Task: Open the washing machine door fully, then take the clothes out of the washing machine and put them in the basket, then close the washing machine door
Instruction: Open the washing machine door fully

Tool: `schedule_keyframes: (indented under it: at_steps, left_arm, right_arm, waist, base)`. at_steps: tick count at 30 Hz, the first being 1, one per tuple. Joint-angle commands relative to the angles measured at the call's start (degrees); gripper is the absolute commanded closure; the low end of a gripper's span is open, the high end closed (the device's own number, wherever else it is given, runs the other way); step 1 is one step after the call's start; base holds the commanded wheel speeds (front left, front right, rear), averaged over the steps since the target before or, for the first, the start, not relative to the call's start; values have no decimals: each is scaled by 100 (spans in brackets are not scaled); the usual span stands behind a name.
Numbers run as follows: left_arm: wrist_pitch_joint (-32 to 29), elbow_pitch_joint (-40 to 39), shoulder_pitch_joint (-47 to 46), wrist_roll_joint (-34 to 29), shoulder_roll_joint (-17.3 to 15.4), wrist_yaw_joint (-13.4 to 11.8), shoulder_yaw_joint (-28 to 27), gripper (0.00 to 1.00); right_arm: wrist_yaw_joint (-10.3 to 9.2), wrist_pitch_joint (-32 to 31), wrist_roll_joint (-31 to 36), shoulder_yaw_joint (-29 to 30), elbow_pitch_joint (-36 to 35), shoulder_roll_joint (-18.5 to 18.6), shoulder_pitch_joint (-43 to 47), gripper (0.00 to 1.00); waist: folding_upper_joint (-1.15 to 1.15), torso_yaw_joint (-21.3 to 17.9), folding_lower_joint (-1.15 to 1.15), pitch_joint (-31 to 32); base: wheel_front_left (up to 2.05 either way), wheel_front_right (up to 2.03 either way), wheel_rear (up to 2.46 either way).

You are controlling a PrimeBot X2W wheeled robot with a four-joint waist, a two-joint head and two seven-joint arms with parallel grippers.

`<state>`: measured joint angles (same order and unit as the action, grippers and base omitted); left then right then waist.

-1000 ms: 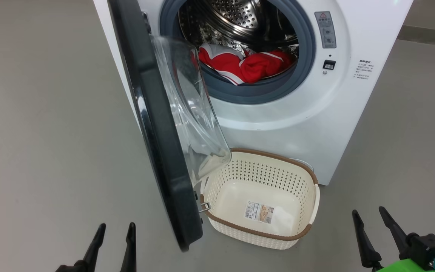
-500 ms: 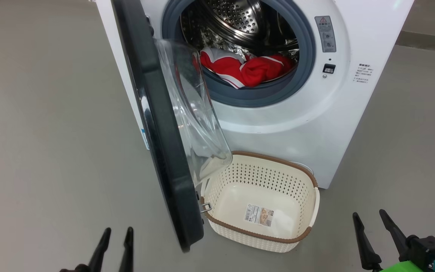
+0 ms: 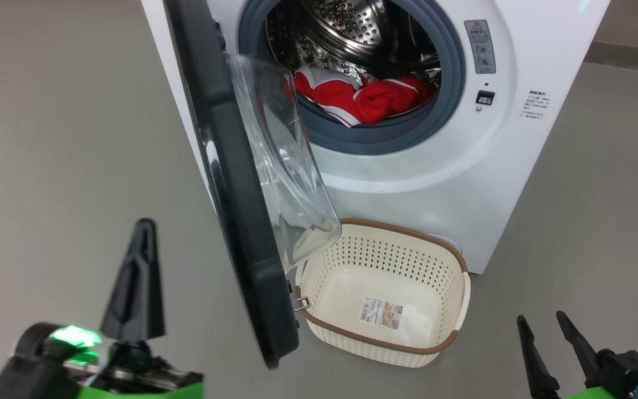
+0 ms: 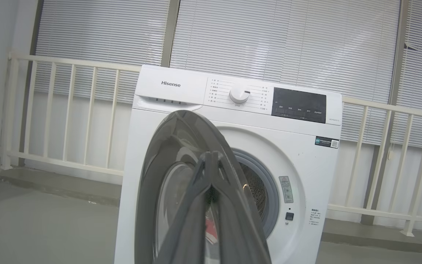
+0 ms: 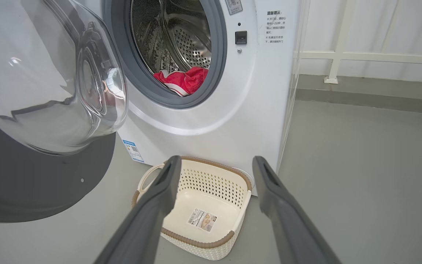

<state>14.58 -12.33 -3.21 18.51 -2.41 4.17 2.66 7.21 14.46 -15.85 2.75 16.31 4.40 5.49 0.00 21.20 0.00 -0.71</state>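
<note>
The left gripper (image 3: pixel 143 233) has its fingers pressed together on nothing and hangs left of the open door (image 3: pixel 241 221), not touching it. The right gripper (image 3: pixel 540 317) is spread wide and empty, low on the right near the basket (image 3: pixel 380 255). The clothes (image 3: pixel 363 100) lie inside the washer (image 3: pixel 463 177), just behind its opening; the empty basket stands on the floor (image 3: pixel 64 166) close to the washer's front, beside the door.

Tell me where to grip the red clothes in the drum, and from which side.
Pinch the bunched fold at the front of the clothes, just behind the lower lip of the seal. Come in from the front, right of the door, which juts out on the left.
</note>
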Motion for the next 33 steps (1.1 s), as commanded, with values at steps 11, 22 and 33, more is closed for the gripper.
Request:
schedule_keyframes:
  at_steps: [11, 22, 33]
  left_arm:
    - [42, 202, 20, 93, -47, 237, 1744, 100]
    - [42, 1655, -261, 477, -47, 261, 2188, 100]
    - [42, 2059, -412, 854, -47, 101, 1517, 100]
  right_arm:
    - [28, 53, 102, -123, -194, 115, -248, 0]
    - [28, 53, 140, -108, -214, 155, -429, 0]
    - [28, 53, 142, -114, -209, 170, -504, 0]
  waist:
    - [0, -125, 0, -159]
    - [0, -229, 0, -443]
    - [0, -277, 0, -534]
  base:
    - [0, 0, 0]
    - [0, 0, 0]
    - [0, 0, 0]
